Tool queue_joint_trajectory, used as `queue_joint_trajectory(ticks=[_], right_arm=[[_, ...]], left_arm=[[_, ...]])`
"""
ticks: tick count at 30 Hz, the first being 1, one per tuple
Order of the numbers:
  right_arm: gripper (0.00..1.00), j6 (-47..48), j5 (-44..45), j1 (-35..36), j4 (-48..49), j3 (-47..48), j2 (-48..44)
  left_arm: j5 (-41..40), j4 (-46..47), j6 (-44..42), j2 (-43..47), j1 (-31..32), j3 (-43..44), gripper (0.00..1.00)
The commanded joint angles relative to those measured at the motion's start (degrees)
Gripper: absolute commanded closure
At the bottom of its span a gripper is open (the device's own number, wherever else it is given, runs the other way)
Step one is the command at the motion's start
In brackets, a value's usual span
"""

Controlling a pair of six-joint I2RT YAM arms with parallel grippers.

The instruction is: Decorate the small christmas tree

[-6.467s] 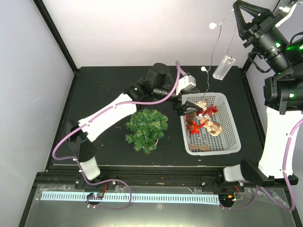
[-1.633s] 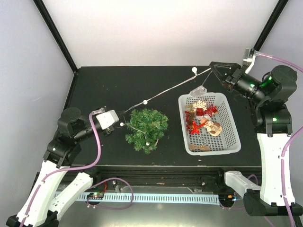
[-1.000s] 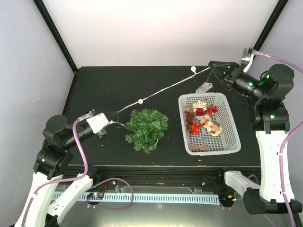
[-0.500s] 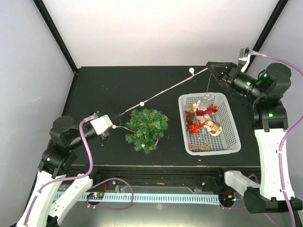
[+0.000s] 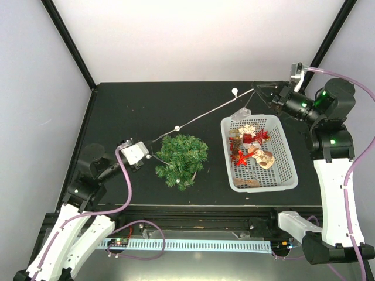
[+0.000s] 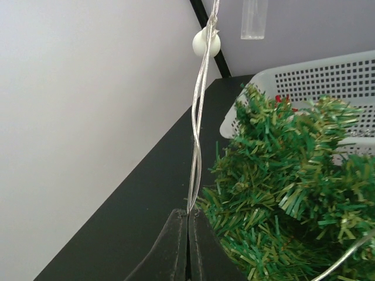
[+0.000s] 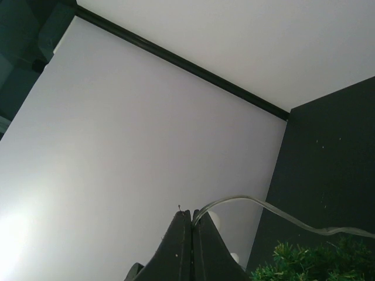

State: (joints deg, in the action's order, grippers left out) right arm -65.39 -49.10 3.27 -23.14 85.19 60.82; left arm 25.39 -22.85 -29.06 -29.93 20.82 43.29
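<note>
Small christmas tree (image 5: 181, 159) stands on the black table (image 5: 129, 111), just right of the left gripper (image 5: 146, 154), whose tips almost reach the needles. It is well apart from the right gripper (image 5: 256, 88), down and to the left of it. The pot is hidden under the branches in the top view.

The light string (image 5: 205, 112) is a thin clear wire with white bulbs (image 5: 177, 128). Part of it lies over the tree's left and front side, with one bulb at the front lower edge. The rest runs taut and diagonal from the left gripper up to the right gripper, above the table.

Left gripper is low, beside the tree, with its fingers pressed fully together on the wire. In the left wrist view the doubled wire rises straight out of the closed tips, one bulb sits high on it, and green needles fill the right side.

Right gripper is raised at the far right, pointing left, with its fingers also closed tight on the wire. In the right wrist view the wire curves out of the tips toward the right, and a tree tip shows at the bottom right.

A clear battery box (image 5: 240, 115) hangs from the string just below and left of the right gripper, over the far left corner of the white mesh basket (image 5: 281, 175). The basket is on the table right of the tree, below the right gripper, and holds red and tan ornaments (image 5: 251, 153).
</note>
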Motion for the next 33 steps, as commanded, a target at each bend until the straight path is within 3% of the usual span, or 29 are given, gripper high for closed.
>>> queue_joint_trajectory(ticks=[1,24,33], right_arm=[[0.99,0.74,3.74,-0.85,3.81,0.4,-0.62],[0.99,2.2,7.85,1.22,4.99,1.23,3.33],[0.99,9.82,12.79,3.19,-3.84,5.28,5.43]], left_arm=[[-7.79,1.37,-0.14,0.18,-0.52,-3.52,0.98],[-10.12,4.93,3.5,0.01,-0.52,-10.66,0.98],[-10.36,9.47,4.51,-4.33,-0.52,-11.47,0.98]])
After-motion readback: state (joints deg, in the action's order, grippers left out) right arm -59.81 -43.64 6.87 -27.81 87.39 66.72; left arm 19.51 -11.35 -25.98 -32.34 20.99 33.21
